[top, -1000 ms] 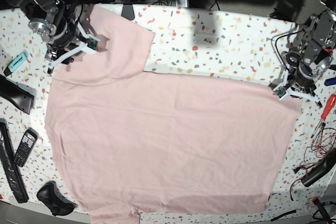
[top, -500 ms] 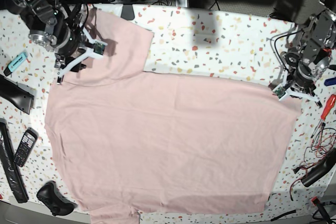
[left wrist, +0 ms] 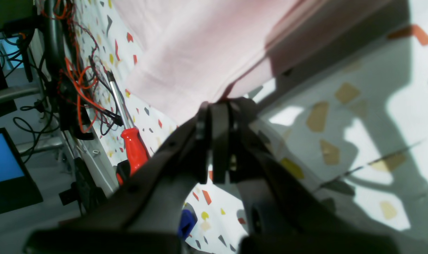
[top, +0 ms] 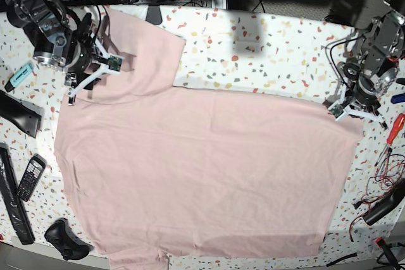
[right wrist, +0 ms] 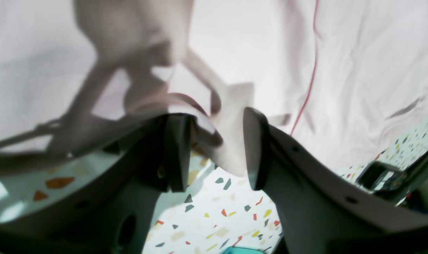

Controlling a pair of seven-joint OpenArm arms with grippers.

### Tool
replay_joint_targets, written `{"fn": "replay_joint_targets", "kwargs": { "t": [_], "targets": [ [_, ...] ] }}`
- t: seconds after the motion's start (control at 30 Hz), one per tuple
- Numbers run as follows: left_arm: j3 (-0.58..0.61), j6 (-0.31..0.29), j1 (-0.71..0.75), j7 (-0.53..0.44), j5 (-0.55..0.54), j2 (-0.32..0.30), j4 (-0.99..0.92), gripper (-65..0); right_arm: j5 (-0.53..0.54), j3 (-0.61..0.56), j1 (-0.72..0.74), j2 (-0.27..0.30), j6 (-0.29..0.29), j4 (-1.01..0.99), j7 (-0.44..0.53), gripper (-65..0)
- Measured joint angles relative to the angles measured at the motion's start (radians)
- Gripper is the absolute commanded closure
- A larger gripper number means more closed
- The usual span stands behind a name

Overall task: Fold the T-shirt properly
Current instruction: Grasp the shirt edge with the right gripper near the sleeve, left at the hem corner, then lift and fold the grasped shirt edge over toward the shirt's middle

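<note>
Left pincer (left wrist: pixel 217 106) at three o'clock clamps the T-shirt (top: pixel 202 175) hem; right pincer (right wrist: pixel 214 148) at ten gapes wide, gripping nothing.

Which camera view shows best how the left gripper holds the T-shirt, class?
The left wrist view: the left gripper has its jaws shut on the T-shirt at its edge. The base view shows that gripper small at the shirt's corner, grip unclear. The right wrist view shows only the right gripper, open.

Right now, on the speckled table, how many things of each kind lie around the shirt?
Pale pink cotton T-shirt: 1
Red-handled screwdriver: 1
Black keypad handset: 1
Black game controller: 1
Turquoise marker: 1
Total: 5
</note>
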Motion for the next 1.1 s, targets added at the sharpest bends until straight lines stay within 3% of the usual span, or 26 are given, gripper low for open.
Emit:
{"fn": "replay_joint_targets", "kwargs": {
  "t": [0.1,0.27,0.47,0.53,0.63,0.7,0.8,1.1],
  "targets": [
    [0.0,0.0,0.0,0.0,0.0,0.0,0.0,0.0,0.004,-0.014,0.0,-0.002,0.003,-0.013,0.003,-19.8],
    [0.0,0.0,0.0,0.0,0.0,0.0,0.0,0.0,0.011,-0.023,0.0,-0.003,0.011,-0.014,-0.051,0.0],
    [0.0,0.0,0.0,0.0,0.0,0.0,0.0,0.0,0.018,-0.027,0.0,0.017,0.014,-0.003,-0.065,0.0],
    [0.0,0.0,0.001,0.001,0.0,0.0,0.0,0.0,0.031,-0.028,-0.003,0.038,-0.013,0.02,-0.082,0.0],
    [0.0,0.002,0.008,0.005,-0.008,-0.007,0.013,0.0,0.131,-0.021,-0.009,0.103,-0.043,0.053,-0.198,0.0],
    [0.0,-0.009,0.03,0.022,-0.041,-0.032,0.056,0.0,0.208,0.004,-0.014,0.141,-0.043,0.072,-0.219,0.0],
    [-0.003,-0.014,0.084,0.074,-0.048,-0.063,0.144,0.0,0.246,0.049,-0.04,0.146,-0.044,0.087,-0.227,0.0],
    [-0.286,-0.057,0.312,0.059,-0.184,-0.084,0.317,0.0,0.27,0.285,-0.344,0.143,-0.052,0.233,-0.216,0.0]
  ]
}}
